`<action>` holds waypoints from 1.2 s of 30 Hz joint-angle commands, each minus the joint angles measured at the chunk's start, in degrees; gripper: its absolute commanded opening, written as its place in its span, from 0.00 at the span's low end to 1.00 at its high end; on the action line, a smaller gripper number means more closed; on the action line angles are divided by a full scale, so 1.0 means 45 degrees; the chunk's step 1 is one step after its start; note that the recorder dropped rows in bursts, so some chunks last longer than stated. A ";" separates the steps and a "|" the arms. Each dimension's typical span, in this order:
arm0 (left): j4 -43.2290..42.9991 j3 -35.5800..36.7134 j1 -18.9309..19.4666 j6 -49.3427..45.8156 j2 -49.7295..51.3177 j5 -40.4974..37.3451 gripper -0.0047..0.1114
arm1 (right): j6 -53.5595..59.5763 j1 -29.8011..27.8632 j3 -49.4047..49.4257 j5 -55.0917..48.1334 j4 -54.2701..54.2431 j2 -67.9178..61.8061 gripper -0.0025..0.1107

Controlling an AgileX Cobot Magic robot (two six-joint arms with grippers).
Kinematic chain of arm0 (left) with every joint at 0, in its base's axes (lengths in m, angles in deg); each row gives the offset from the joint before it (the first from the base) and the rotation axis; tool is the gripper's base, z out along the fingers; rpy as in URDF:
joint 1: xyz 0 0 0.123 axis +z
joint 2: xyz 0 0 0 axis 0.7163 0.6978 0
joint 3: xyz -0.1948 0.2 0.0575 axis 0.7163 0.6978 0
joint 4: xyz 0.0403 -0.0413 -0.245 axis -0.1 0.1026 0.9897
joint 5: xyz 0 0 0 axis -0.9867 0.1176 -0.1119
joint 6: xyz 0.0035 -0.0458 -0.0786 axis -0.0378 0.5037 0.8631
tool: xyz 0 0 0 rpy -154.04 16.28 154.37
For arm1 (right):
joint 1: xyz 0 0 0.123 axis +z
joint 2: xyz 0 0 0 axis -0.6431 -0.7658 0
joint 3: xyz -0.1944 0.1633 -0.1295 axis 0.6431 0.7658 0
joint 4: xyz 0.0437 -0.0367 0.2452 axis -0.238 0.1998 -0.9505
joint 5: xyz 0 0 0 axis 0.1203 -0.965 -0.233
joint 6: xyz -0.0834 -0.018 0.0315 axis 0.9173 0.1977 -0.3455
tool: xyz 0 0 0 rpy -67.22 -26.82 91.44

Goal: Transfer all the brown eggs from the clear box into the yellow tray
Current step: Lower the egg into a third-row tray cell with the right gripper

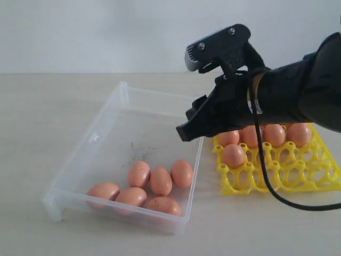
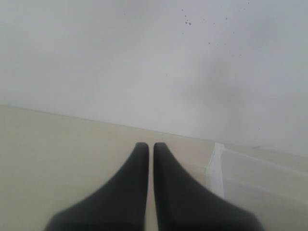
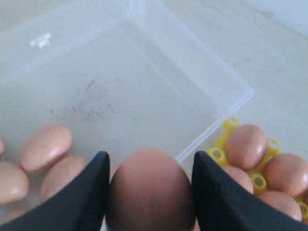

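Far to the left, the left gripper [image 2: 149, 145] takes no part in this: its fingers are pressed together with nothing between them, high over the bare table [image 2: 57, 144], well away from the clear box [image 1: 80, 160].

Six brown eggs [image 1: 161, 181] lie loose in the box, bunched in its near end, some touching one another. The rest of its scuffed floor is bare.

Over the box's right-hand wall, close to the tray, hangs the right gripper [image 3: 149, 159]. Its fingers are spread wide around a seventh egg [image 3: 150, 197] and pinch it by its sides, well clear of the floor. From the front I cannot see this egg at all; only the wrist camera shows it.

On the right stands the yellow tray [image 1: 314, 176]. I count five eggs seated in its cups [image 1: 233, 156], four along the back and one a row nearer. The arm hides part of the back, so there may be more. The near cups stand empty.

By my reckoning the job is somewhere near half done: one egg in transit and six to fetch, with room enough for them.
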 commanded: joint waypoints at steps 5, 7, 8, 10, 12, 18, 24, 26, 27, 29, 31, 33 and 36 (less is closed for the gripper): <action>0.0006 -0.0048 -0.0049 0.0015 0.0046 0.0026 0.07 | 0.0265 -0.2374 0.2405 0.5045 0.0056 0.0145 0.02; 0.0006 -0.0048 -0.0049 0.0015 0.0046 0.0026 0.07 | 0.1290 -0.3280 0.3190 0.5981 -0.0508 0.0145 0.02; 0.0006 -0.0048 -0.0049 0.0015 0.0046 0.0026 0.07 | 0.2358 -0.3739 0.3680 0.6675 -0.1565 0.0145 0.02; 0.0006 -0.0048 -0.0049 0.0015 0.0046 0.0026 0.07 | 0.4962 -0.4148 0.4710 0.8639 -0.4439 0.0145 0.02; 0.0006 -0.0048 -0.0049 0.0015 0.0046 0.0026 0.07 | 0.6843 -0.4119 0.6069 1.1786 -0.7252 0.0145 0.02; 0.0006 -0.0048 -0.0049 0.0015 0.0046 0.0026 0.07 | 0.7209 -0.4119 0.8170 1.4710 -0.7727 0.0001 0.02; 0.0006 -0.0048 -0.0049 0.0015 0.0046 0.0026 0.07 | 0.6686 -0.4119 0.8203 1.6808 -0.7093 -0.1548 0.02; 0.0006 -0.0048 -0.0049 0.0015 0.0046 0.0026 0.07 | 0.6623 -0.4119 0.8234 1.7814 -0.6901 -0.2106 0.02; 0.0006 -0.0048 -0.0049 0.0015 0.0046 0.0026 0.07 | 0.6623 -0.4119 0.8284 1.8158 -0.6901 -0.2325 0.02; 0.0006 -0.0048 -0.0049 0.0015 0.0046 0.0026 0.07 | 0.6650 -0.4119 0.8416 1.8158 -0.6972 -0.2899 0.02; 0.0006 -0.0048 -0.0049 0.0015 0.0046 0.0026 0.07 | 0.6930 -0.4119 0.8414 1.8158 -0.6972 -0.3364 0.02; 0.0006 -0.0048 -0.0049 0.0015 0.0046 0.0026 0.07 | 0.7195 -0.4119 0.8359 1.8158 -0.6972 -0.3705 0.02; 0.0006 -0.0048 -0.0049 0.0015 0.0046 0.0026 0.07 | 0.7296 -0.4119 0.8171 1.8158 -0.6972 -0.4003 0.02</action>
